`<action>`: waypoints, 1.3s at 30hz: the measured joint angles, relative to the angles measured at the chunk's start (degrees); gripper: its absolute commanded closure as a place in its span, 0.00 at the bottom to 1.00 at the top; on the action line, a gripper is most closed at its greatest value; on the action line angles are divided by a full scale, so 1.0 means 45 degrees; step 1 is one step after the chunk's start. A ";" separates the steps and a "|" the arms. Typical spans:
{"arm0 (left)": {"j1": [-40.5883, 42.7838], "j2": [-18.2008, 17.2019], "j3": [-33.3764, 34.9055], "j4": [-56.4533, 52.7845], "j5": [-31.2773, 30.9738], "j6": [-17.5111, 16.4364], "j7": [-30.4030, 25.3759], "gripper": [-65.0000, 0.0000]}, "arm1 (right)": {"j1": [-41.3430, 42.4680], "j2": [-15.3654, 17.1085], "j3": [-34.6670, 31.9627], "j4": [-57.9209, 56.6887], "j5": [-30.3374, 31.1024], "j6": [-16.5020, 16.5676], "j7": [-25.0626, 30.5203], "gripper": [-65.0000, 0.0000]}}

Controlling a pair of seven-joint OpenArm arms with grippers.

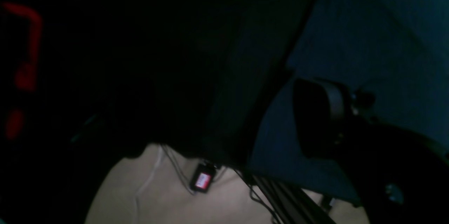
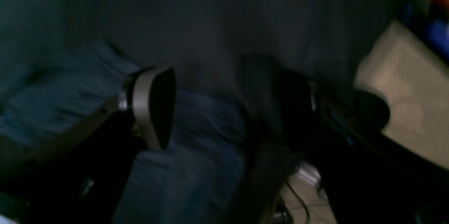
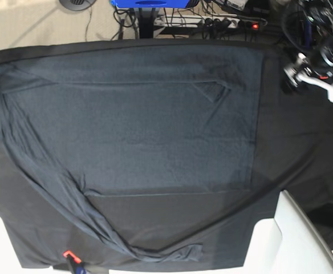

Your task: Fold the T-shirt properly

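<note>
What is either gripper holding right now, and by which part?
Nothing. The right gripper stands open above the T-shirt with no cloth between its fingers. The left gripper's visible finger is also clear of the shirt.

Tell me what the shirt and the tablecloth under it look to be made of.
The shirt: looks like thin, soft knit in matte slate grey; it lies limp and flat, and its sleeve drapes in soft ropey folds. The tablecloth: seems a smoother, blacker matte fabric, showing almost no texture beside the shirt. The exact fibre of either can't be told from here.
</note>
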 measured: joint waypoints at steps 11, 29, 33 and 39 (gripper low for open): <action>-0.1321 -0.0068 0.0656 0.0000 -0.0010 0.0005 0.0107 0.09 | 0.5328 0.0481 -0.5275 -0.3784 -0.7004 0.4381 0.1457 0.33; -0.1190 -0.0063 0.1078 -0.0005 0.0000 0.0000 0.0146 0.09 | 0.7499 -0.0223 -0.5702 -0.8145 -1.1108 0.6052 0.5207 0.34; -0.1195 -0.0063 0.1078 -0.0005 0.0000 0.0000 0.0141 0.09 | 0.7431 -0.0389 -0.5702 -0.9258 -1.0982 0.6052 0.6164 0.42; -0.1166 -0.0058 0.1078 -0.0005 0.0000 0.0000 0.0141 0.09 | 0.7529 -0.0476 -0.5683 -0.9384 -1.0958 0.6203 0.6334 0.99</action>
